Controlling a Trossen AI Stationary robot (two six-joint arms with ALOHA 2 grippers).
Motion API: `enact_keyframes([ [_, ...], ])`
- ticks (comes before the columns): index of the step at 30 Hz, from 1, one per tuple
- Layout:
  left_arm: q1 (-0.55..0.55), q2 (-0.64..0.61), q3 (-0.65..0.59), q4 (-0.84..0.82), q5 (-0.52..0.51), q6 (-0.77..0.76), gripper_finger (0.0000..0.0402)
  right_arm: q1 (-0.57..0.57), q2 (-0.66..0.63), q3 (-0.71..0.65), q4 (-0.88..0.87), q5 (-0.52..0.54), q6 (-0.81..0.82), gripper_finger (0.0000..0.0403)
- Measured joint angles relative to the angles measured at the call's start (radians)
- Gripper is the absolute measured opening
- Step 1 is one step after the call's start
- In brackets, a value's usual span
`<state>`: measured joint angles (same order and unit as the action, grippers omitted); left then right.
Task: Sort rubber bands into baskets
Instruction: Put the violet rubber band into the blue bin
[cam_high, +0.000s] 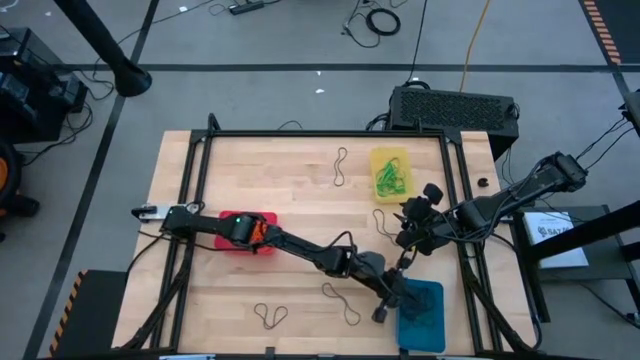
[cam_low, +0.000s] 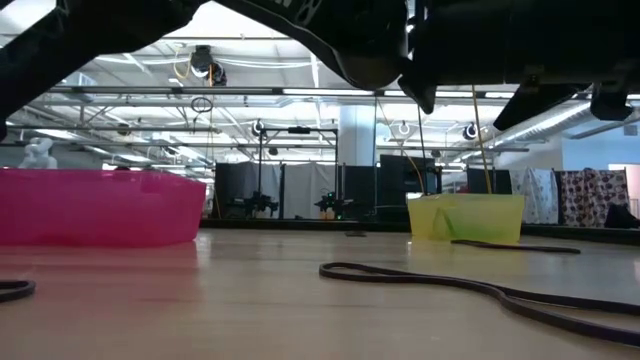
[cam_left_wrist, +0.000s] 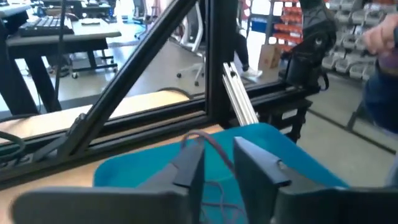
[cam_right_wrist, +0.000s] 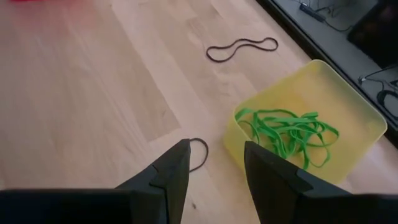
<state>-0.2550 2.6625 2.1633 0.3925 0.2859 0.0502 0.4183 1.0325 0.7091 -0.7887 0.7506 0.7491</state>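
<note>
High view: three baskets (cam_high: 391, 172), four loose dark rubber bands (cam_high: 340, 167); right jaws parted, left's state unclear.

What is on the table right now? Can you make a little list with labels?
left fingers: apart, over the blue basket, a dark band between them
right fingers: open, next to the yellow basket
yellow basket: holds green bands
red basket: holds orange bands
loose dark bands: lying on the table
</note>
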Motion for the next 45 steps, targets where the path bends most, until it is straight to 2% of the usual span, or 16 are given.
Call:
enact_keyframes([
  [5, 0.002, -0.009, 0.0, -0.097, -0.002, 0.036, 0.0138, 0.0, 0.0, 0.0, 0.0, 0.0, 0.021, 0.0146],
  [7, 0.009, -0.037, -0.001, -0.212, -0.005, 0.072, 0.0148, 0.0, 0.0, 0.0, 0.0, 0.001, 0.01, 0.0146],
  [11, 0.036, -0.116, -0.001, -0.429, -0.033, 0.157, 0.0153, 0.0, 0.0, 0.0, -0.001, 0.016, -0.006, 0.0146],
  [14, 0.054, -0.147, 0.0, -0.543, 0.011, 0.178, 0.0153, 0.0, 0.0, 0.0, -0.004, 0.049, -0.003, 0.0146],
  [20, 0.088, -0.212, -0.001, -0.931, 0.003, 0.206, 0.0153, 0.0, 0.004, 0.0, -0.008, 0.066, -0.006, 0.0146],
  [22, 0.087, -0.229, -0.001, -1.083, -0.044, 0.229, 0.0153, 0.0, 0.002, 0.0, -0.007, 0.091, -0.002, 0.0146],
  [27, 0.088, -0.234, -0.003, -1.457, -0.272, 0.248, 0.0152, -0.006, 0.002, 0.0, 0.014, 0.114, -0.057, 0.0146],
  [33, 0.141, -0.238, -0.02, -1.77, -0.364, 0.186, 0.0152, -0.006, 0.002, 0.0, 0.114, 0.113, -0.145, 0.0146],
  [36, 0.167, -0.246, -0.021, -1.849, -0.402, 0.175, 0.0152, -0.006, 0.002, 0.0, 0.177, 0.113, -0.152, 0.0146],
  [39, 0.208, -0.292, -0.053, -1.834, -0.41, 0.24, 0.0152, -0.009, 0.002, 0.0, 0.235, 0.113, -0.191, 0.0146],
  [42, 0.299, -0.381, -0.127, -1.727, -0.385, 0.335, 0.0152, -0.013, 0.002, 0.0, 0.242, 0.106, -0.193, 0.0146],
  [45, 0.43, -0.46, -0.229, -1.527, -0.28, 0.355, 0.0152, -0.013, 0.002, 0.0, 0.229, 0.072, -0.135, 0.0146],
])
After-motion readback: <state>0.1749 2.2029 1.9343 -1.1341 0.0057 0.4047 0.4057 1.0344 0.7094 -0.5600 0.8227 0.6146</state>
